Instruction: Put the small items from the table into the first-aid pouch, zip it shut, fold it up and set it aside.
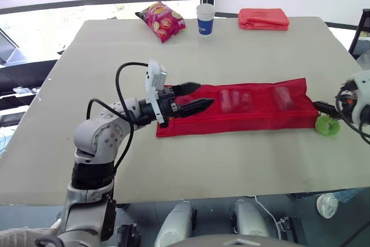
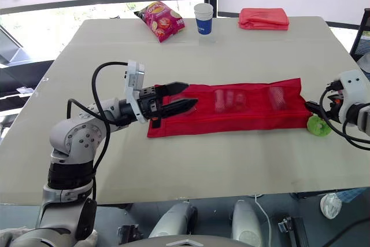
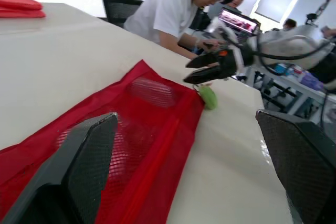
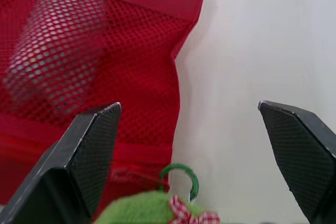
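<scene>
The red mesh first-aid pouch (image 1: pixel 254 115) lies unfolded and flat across the middle of the table. Small items (image 1: pixel 234 100) show through its mesh pockets. My left gripper (image 1: pixel 205 95) hovers open just over the pouch's left end, fingers pointing along it and nothing between them. A fuzzy green zipper pull (image 1: pixel 328 125) with a small ring (image 4: pixel 181 174) lies at the pouch's right end. My right gripper (image 4: pixel 187 107) is open right beside that pull, at the pouch's right corner; it holds nothing.
At the table's far edge are a chip bag (image 1: pixel 162 20), a blue and white paper cup (image 1: pixel 205 18) and a folded red cloth (image 1: pixel 263 18). Seated people (image 3: pixel 168 9) show beyond the table's right side.
</scene>
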### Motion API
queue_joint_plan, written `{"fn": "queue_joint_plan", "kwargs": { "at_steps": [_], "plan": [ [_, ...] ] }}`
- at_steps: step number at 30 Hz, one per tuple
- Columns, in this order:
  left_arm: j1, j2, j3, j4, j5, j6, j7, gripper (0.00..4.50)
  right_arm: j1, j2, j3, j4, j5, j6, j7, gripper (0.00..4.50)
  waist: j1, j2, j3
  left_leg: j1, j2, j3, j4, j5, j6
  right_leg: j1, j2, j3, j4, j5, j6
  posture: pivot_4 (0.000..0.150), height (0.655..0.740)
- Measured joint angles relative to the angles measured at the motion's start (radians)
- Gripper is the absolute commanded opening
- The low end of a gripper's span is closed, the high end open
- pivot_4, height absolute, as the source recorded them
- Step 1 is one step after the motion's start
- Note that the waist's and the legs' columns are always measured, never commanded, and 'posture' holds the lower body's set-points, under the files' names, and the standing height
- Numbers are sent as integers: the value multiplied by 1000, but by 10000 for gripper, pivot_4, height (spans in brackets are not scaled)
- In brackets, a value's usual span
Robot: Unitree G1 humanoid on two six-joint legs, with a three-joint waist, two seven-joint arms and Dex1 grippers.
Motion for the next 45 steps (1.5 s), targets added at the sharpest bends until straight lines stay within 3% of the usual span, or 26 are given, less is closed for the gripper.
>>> {"fn": "queue_joint_plan", "kwargs": {
  "at_steps": [7, 8, 11, 12, 16, 18, 28, 39, 42, 45],
  "plan": [
    [17, 47, -1, -55, -19, -1, -31, 45000, -22, -21, 134, 44, -21, 55, 273, 44714, 1, 0, 0, -1, 0, -2, 0, 0, 0, 0, 0, -2, -1, 0, 0, 1500, 7400],
    [24, 47, -1, -59, -20, -1, -30, 45000, -21, -32, 147, 37, -30, 59, 295, 42329, 1, 0, 0, -1, 0, -2, 0, 0, 0, 0, 0, -2, -1, 0, 0, 1500, 7400],
    [51, 47, 2, -85, -36, -1, -21, 45000, -20, -33, 150, 26, -45, 72, 324, 32884, 1, 0, 0, -1, 0, -2, 0, 0, 0, 0, 0, -2, -1, 0, 0, 1500, 7400],
    [55, 47, 2, -92, -39, 0, -20, 45000, -18, -32, 146, 25, -45, 76, 324, 26645, 1, 0, 0, -1, 0, -2, 0, 0, 0, 0, 0, -2, -1, 0, 0, 1500, 7400],
    [62, 48, 6, -110, -75, 3, -20, 45000, 26, -24, 86, -21, -32, 115, 302, 11003, 3, 0, 0, -1, 0, -2, 0, 0, 0, 0, 0, -2, -1, 0, 0, 1500, 7400],
    [62, 56, 5, -110, -81, 4, -21, 45000, 59, -23, 49, -65, -27, 139, 279, 930, 3, 0, 0, -1, 0, -2, 0, 0, 0, 0, 0, -2, 0, 0, 0, 1500, 7400],
    [58, 76, -21, -105, -80, -7, -49, 45000, 132, -57, -56, -263, -24, 185, 176, 342, 4, 0, 0, -1, 0, -2, 1, 0, 0, 0, -1, -2, 0, 0, 0, 1500, 7400],
    [35, 21, -49, -55, -11, -72, -19, 45000, 147, -340, -90, -478, -116, 153, 193, 342, 5, 5, 2, -1, 0, -2, 1, 0, 0, 0, -1, -2, 0, 0, 0, 1500, 7400],
    [18, 1, -77, -42, 12, -90, -20, 45000, 105, -362, -59, -595, -119, 165, 197, 342, -1, 5, 2, 0, 0, -1, 1, 0, 0, 0, 0, -2, 0, 0, 0, 1500, 7400],
    [21, 15, -72, -11, 34, -112, -29, 45000, -13, -337, 119, -715, -163, 204, 184, 342, -7, 5, 2, 1, 1, 0, 1, 0, 0, 0, 1, -2, 1, 0, 0, 1500, 7400]
  ]
}}
